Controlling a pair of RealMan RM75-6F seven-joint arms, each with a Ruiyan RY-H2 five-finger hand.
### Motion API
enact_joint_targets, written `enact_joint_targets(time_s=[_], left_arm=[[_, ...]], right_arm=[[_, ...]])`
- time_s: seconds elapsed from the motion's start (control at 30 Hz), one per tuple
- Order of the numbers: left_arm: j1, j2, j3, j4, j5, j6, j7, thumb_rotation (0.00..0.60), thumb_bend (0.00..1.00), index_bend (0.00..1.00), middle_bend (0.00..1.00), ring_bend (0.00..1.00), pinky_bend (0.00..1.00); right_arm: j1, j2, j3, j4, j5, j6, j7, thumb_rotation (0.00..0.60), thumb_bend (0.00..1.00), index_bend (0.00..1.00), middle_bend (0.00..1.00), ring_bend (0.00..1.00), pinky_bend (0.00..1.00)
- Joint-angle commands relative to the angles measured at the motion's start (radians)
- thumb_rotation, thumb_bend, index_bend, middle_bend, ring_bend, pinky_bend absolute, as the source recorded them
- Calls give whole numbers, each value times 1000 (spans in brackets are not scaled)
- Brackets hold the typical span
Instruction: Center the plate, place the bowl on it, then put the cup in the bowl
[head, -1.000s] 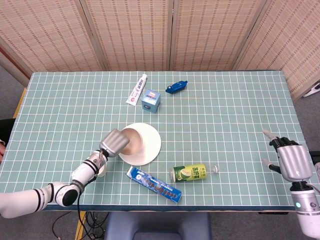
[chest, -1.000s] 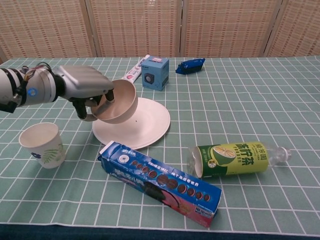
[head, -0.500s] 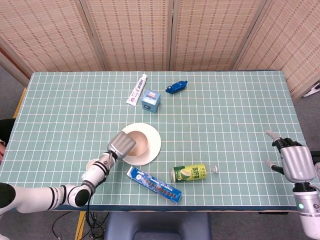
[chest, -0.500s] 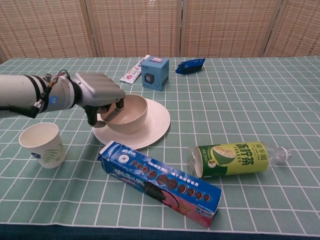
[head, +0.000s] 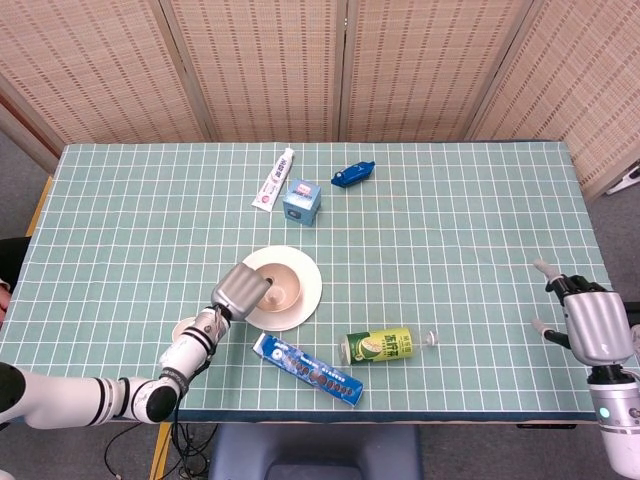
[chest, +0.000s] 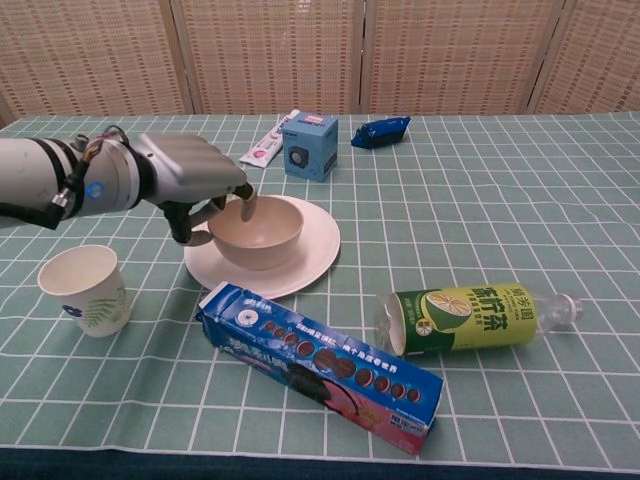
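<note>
The white plate (head: 305, 292) (chest: 312, 252) lies left of the table's middle. The beige bowl (head: 284, 288) (chest: 262, 231) sits upright on the plate's left part. My left hand (head: 243, 287) (chest: 188, 178) is at the bowl's left rim, letting go of it, with one finger over the rim on the inside and others outside. The paper cup (chest: 85, 290) with a leaf print stands upright left of the plate; in the head view the cup (head: 183, 329) is partly hidden by my left forearm. Far off at the table's right edge, my right hand (head: 590, 322) holds nothing, its fingers apart.
A blue biscuit box (chest: 320, 365) lies just in front of the plate. A green tea bottle (chest: 470, 315) lies on its side to the right. Behind the plate are a small blue box (chest: 308, 132), a toothpaste tube (chest: 268, 140) and a blue packet (chest: 380, 130).
My left hand has brought the bowl down from a tilted hold above the plate's left edge; the bowl now sits level on the plate. The right hand has barely shifted.
</note>
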Motion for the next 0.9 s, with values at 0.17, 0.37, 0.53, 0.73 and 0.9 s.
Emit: enact_joint_targets(time_s=[0.17,0.37,0.53,0.73,0.9], left_arm=[[36,95,5,-110,12,72,-46,600,331,114,398,457,878],[111,217,20,-195,111,116,-164,600,329,115,275,291,577],[194,321,51,-241,241,131,-297,600,286,126,243,235,446],[275,425,96,-297,367,128,-410,600,195,120,188,169,351],[314,491,120,-354,418,101,-473,600,171,104,135,126,323]], right_arm=[[0,2,4,0,-5,5,3,600,13,205,449,409,580],[1,5,9,-5,-8,8,7,600,13,205,449,409,580],[5,18,20,-16,-7,10,12,600,13,205,449,408,580],[14,31,33,-26,3,1,15,600,13,205,449,409,580],[20,32,35,-27,6,-9,13,600,13,205,449,409,580]])
